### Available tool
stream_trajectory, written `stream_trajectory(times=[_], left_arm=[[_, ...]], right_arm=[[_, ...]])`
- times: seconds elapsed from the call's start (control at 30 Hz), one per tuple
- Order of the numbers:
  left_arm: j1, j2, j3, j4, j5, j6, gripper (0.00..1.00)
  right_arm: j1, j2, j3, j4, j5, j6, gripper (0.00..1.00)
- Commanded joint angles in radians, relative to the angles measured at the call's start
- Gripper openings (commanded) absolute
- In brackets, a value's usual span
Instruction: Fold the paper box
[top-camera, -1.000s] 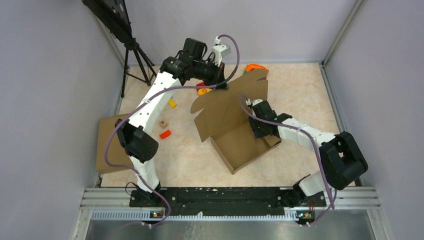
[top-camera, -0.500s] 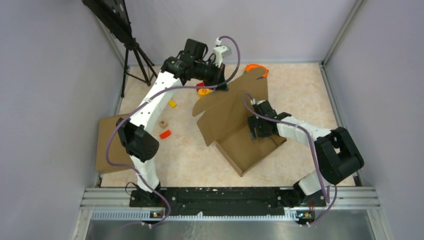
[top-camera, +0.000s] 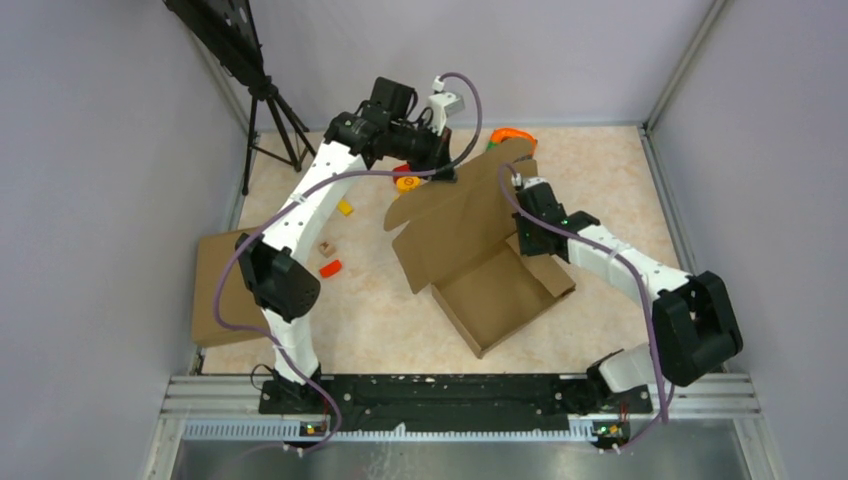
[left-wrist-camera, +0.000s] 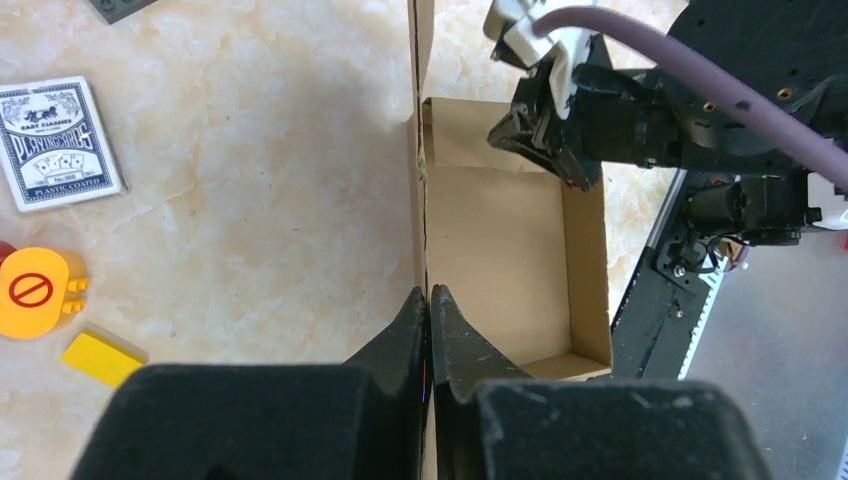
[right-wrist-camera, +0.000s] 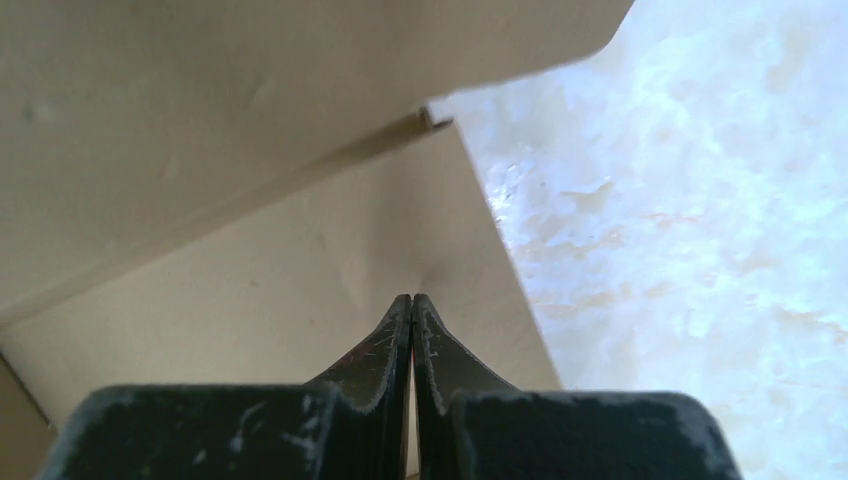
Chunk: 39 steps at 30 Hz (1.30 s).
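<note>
The brown paper box (top-camera: 497, 300) sits open at mid-table, its tray facing up and its lid (top-camera: 455, 215) standing up at the back. My left gripper (top-camera: 446, 166) is shut on the lid's top edge; in the left wrist view its jaws (left-wrist-camera: 428, 296) pinch the thin cardboard edge (left-wrist-camera: 420, 130), with the tray (left-wrist-camera: 500, 250) below. My right gripper (top-camera: 528, 240) is shut and hovers at the tray's back right corner, by the lid. In the right wrist view it (right-wrist-camera: 412, 300) points at the tray's inner wall (right-wrist-camera: 300, 290) under the lid (right-wrist-camera: 250, 110).
A playing-card pack (left-wrist-camera: 60, 140) and an orange toy (top-camera: 407, 183) lie behind the box's lid; a yellow block (top-camera: 344, 207), a small brown cube (top-camera: 325, 247) and a red block (top-camera: 330, 267) lie left of the box. A flat cardboard sheet (top-camera: 215, 290) lies at the left edge. A tripod (top-camera: 270, 110) stands back left.
My right gripper has risen out of the tray and moved back to the lid's right side. The box has slid slightly right. The left gripper still holds the lid.
</note>
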Motion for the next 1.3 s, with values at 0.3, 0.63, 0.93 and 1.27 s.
stream_trajectory(times=[0.3, 0.63, 0.93, 1.27], left_arm=[[0.001, 0.014, 0.04, -0.027, 0.001, 0.025, 0.02], [0.001, 0.016, 0.045, -0.03, -0.007, 0.031, 0.02], [0.001, 0.018, 0.053, -0.031, -0.001, 0.029, 0.02], [0.001, 0.015, 0.055, -0.034, 0.002, 0.034, 0.02]], right_arm=[[-0.011, 0.152, 0.082, -0.14, 0.142, -0.071, 0.16], [0.011, 0.035, 0.098, -0.167, 0.219, -0.084, 0.22], [0.011, -0.023, 0.058, -0.146, 0.285, -0.13, 0.56], [0.011, 0.098, 0.064, -0.15, 0.167, -0.12, 0.61]])
